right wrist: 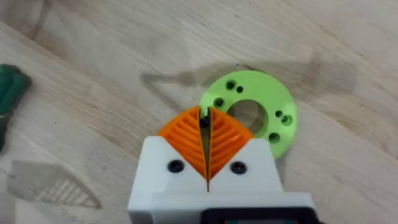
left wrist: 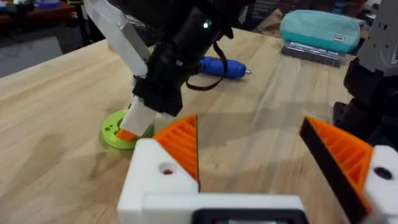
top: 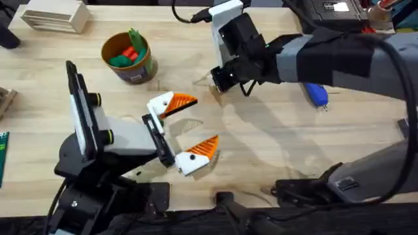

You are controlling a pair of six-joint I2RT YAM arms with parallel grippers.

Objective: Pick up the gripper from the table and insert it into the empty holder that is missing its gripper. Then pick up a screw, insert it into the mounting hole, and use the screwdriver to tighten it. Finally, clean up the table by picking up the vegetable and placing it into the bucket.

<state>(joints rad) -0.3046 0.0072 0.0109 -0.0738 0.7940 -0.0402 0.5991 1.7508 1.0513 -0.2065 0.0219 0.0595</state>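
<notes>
The right gripper (right wrist: 207,134), fingers pinched together over the green ring (right wrist: 252,118), may drop the tiny screw; the left gripper (top: 191,126) gapes wide nearby.

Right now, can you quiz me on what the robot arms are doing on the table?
1. True or false: the left gripper is open.
2. The right gripper is closest to: A) a green ring, B) a spoon, C) a cup.
3. Fill in: the screwdriver has a ____ handle.
Key: 1 true; 2 A; 3 blue.
</notes>
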